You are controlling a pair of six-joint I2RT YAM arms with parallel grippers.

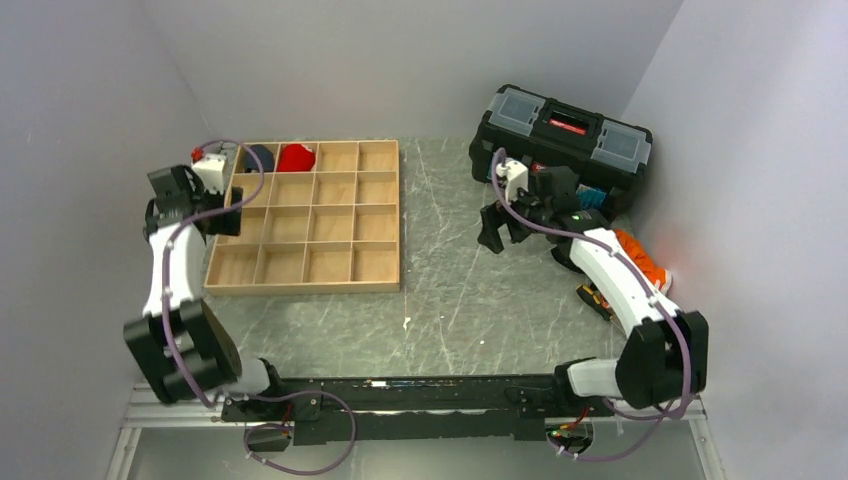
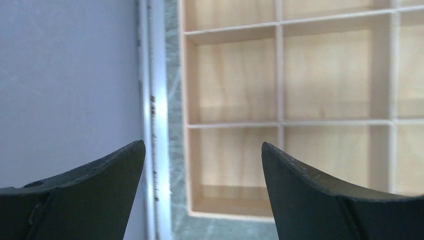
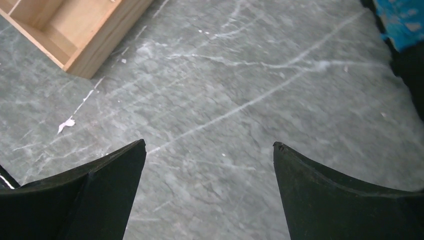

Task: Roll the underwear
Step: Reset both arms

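Already rolled, stowed in wooden tray: red underwear.
Likely soft, light; pinch across middle. Spread and empty: left fingers, right fingers.

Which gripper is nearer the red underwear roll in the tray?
Left. Left gripper hovers at the tray's left edge, close to the underwear; right gripper hangs over table right of the tray.

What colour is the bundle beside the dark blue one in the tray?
The underwear is bright red, best seen in the top external view.
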